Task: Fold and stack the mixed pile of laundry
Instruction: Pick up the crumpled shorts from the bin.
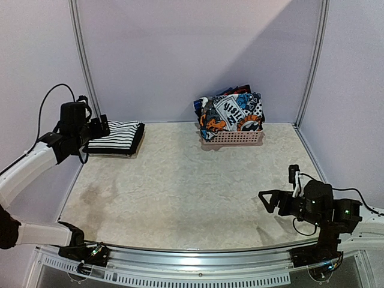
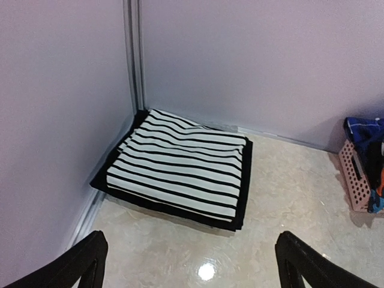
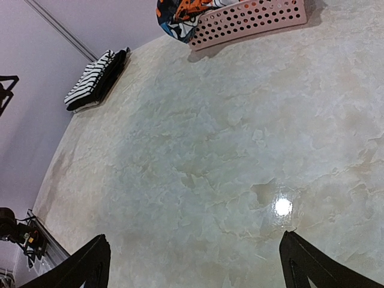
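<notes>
The laundry pile [image 1: 231,113] is sitting in the upper middle of the top view, heaped in a pink basket [image 1: 233,138] against the back wall. The clothes are looking soft, light and floppy, so I judge they will be sagging and opening when lifted. It is better to be pinching a loose edge on top, for example of the printed garment [image 1: 230,115], and not the basket rim.

In the upper left corner a striped garment [image 2: 180,162] is lying folded flat on a black garment [image 2: 101,181], making one stack. Counting: one striped piece, one black piece showing under it, one printed piece on top, one basket. How many more are hiding below I cannot tell.

The left claw [image 2: 192,264] is hanging just beside the stack, jaws spread wide, holding nothing. The right claw [image 3: 195,258] is hovering over the bare desk [image 1: 180,198] at the lower right, also wide and empty.
</notes>
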{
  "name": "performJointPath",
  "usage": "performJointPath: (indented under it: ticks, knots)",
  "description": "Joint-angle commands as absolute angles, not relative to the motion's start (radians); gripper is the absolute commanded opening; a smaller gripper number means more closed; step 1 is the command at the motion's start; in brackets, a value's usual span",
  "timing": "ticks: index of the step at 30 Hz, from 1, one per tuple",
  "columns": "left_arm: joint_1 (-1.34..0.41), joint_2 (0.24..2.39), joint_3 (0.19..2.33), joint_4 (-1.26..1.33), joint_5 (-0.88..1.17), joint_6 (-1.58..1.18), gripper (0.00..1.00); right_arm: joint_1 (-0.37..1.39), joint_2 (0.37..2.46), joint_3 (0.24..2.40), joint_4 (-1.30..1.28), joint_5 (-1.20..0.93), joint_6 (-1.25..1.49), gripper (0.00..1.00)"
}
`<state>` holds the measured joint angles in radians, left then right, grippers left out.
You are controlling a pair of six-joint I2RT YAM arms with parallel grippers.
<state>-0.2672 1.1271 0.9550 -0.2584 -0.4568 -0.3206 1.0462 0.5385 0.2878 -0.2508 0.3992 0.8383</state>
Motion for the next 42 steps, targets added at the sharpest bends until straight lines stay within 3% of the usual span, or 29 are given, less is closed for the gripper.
performJointPath:
  ticks: [1,6,18,23,32,42]
  knots:
    - [-0.273,1.078,0.831,-0.160,-0.257,-0.383,1.00,1.050,0.456,0.291,-0.322,0.441,0.841,0.99]
    - [-0.303,1.083,0.819,-0.239,-0.134,-0.462,0.94,1.050,0.393,0.314,-0.362,0.455,0.811,0.99]
    - [-0.734,1.027,0.815,-0.428,-0.473,-0.486,0.99,1.049,0.517,0.443,-0.376,0.557,0.776,0.99]
    - [-0.828,1.031,0.820,-0.446,-0.498,-0.499,1.00,1.051,0.585,0.529,-0.384,0.570,0.741,0.99]
    - [-0.904,1.056,0.812,-0.414,-0.503,-0.486,1.00,1.044,0.768,0.721,-0.404,0.610,0.679,0.99]
    - [-0.910,1.052,0.738,-0.323,-0.483,-0.497,1.00,0.829,1.056,1.034,-0.425,0.379,0.619,0.99]
